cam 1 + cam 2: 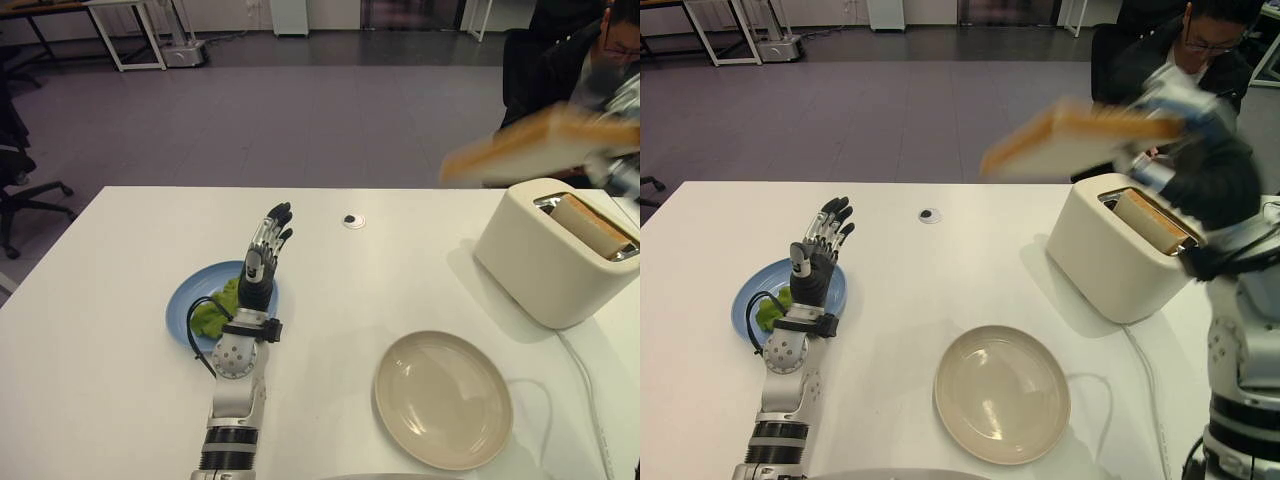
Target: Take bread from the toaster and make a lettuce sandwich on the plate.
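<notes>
My right hand (1180, 115) is raised above the cream toaster (1120, 250) and holds a slice of bread (1070, 140), which hangs tilted in the air to the toaster's left. A second slice (1155, 222) still stands in a toaster slot. My left hand (262, 262) rests open, fingers straight, over the blue plate (185, 305). Green lettuce (212, 315) lies on that plate, beside the wrist. The beige plate (443, 398) sits bare at the front, between the blue plate and the toaster.
A small black-and-white disc (352, 220) lies on the white table (400, 270) toward the far edge. The toaster's white cord (590, 400) runs along the table's right side toward the front. Another pale rim (900, 475) shows at the near edge.
</notes>
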